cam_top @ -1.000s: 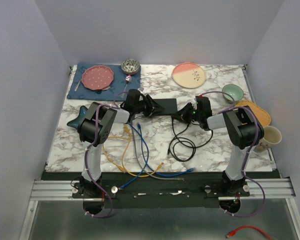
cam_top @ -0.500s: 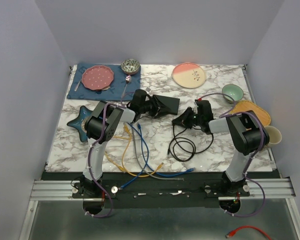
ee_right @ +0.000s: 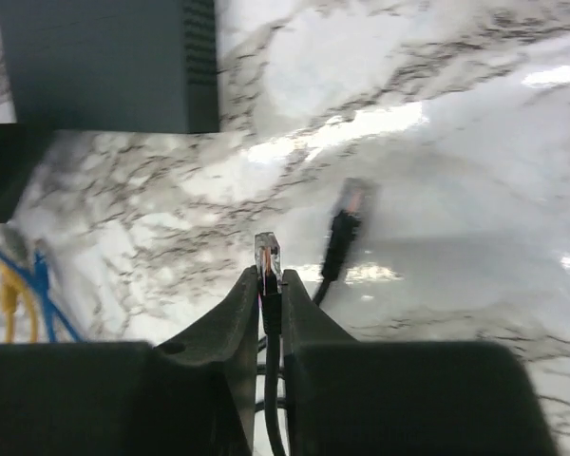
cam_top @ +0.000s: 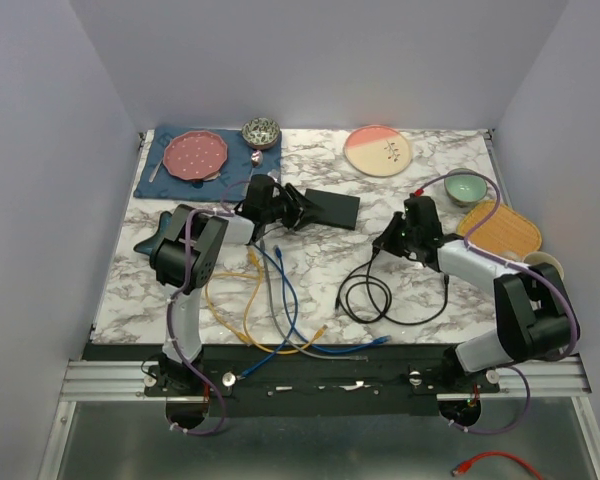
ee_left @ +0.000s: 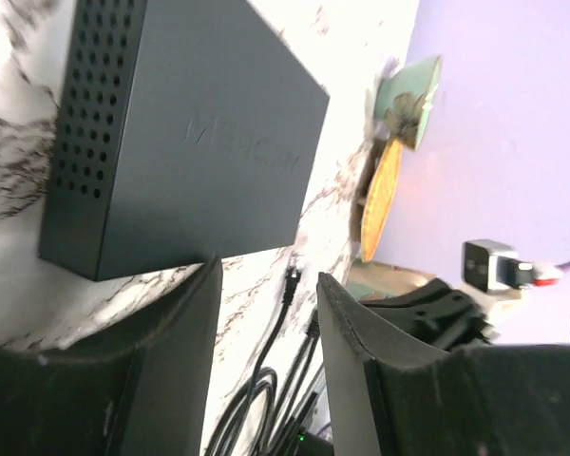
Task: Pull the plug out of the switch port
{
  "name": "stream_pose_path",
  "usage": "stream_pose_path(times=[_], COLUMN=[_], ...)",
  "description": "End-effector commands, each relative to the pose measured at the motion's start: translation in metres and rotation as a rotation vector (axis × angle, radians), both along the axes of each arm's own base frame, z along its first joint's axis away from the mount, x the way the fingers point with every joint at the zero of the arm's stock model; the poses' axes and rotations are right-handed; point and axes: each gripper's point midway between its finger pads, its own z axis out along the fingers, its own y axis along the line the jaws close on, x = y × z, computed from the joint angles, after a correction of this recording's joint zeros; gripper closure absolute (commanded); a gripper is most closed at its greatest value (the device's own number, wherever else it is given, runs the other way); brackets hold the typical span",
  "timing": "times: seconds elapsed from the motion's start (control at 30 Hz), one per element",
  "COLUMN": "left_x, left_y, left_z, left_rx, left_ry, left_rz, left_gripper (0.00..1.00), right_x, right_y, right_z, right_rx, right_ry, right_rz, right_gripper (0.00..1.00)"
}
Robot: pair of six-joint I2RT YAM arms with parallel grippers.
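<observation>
The switch (cam_top: 332, 208) is a flat matte-black box lying on the marble table (cam_top: 430, 290), just right of centre. In the left wrist view its perforated end (ee_left: 85, 142) stands just past my fingertips. My left gripper (cam_top: 288, 204) (ee_left: 266, 275) sits at the switch's left end, open, with nothing between the jaws. My right gripper (cam_top: 382, 243) (ee_right: 268, 275) is to the right of the switch and apart from it. It is shut on the clear plug (ee_right: 267, 254) of a black cable (cam_top: 365, 295). The plug is out of the switch (ee_right: 104, 62).
The black cable's other plug (ee_right: 345, 228) lies loose beside my right fingers. Blue, yellow and grey cables (cam_top: 270, 300) sprawl at the front left. A pink plate (cam_top: 195, 155), a patterned bowl (cam_top: 261, 131) and a cream plate (cam_top: 378, 150) stand at the back. A green bowl (cam_top: 465, 186), an orange mat (cam_top: 505, 230) and a cup (cam_top: 542, 266) are at the right.
My right gripper has drawn back to the right with the plug, away from the switch. The switch tilted briefly and now lies flat again. My left gripper has barely moved.
</observation>
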Motion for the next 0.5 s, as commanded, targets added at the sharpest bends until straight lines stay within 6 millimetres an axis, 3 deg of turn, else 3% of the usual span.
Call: stream_pose_path(times=[0.0, 0.07, 0.17, 0.4, 0.47], left_x=[0.003, 0.002, 0.0, -0.001, -0.009], left_y=[0.017, 0.021, 0.033, 0.069, 0.084], left_z=[0.021, 0.024, 0.029, 0.035, 0.033], left_rx=[0.06, 0.094, 0.154, 0.329, 0.412], left_ry=[-0.058, -0.075, -0.101, -0.12, -0.098], left_rz=[0.023, 0.02, 0.04, 0.132, 0.15], left_gripper=[0.45, 0.42, 0.37, 0.34, 0.35], right_x=[-0.014, -0.014, -0.01, 0.001, -0.005], right_y=[-0.04, -0.041, -0.038, -0.015, -0.004], right_z=[-0.028, -0.026, -0.002, 0.066, 0.068], right_rx=[-0.234, -0.227, -0.177, -0.049, -0.052], right_ry=[0.11, 0.09, -0.004, -0.201, -0.194], right_rz=[-0.041, -0.052, -0.072, -0.001, 0.073], right_gripper=[0.63, 0.42, 0.33, 0.33, 0.34])
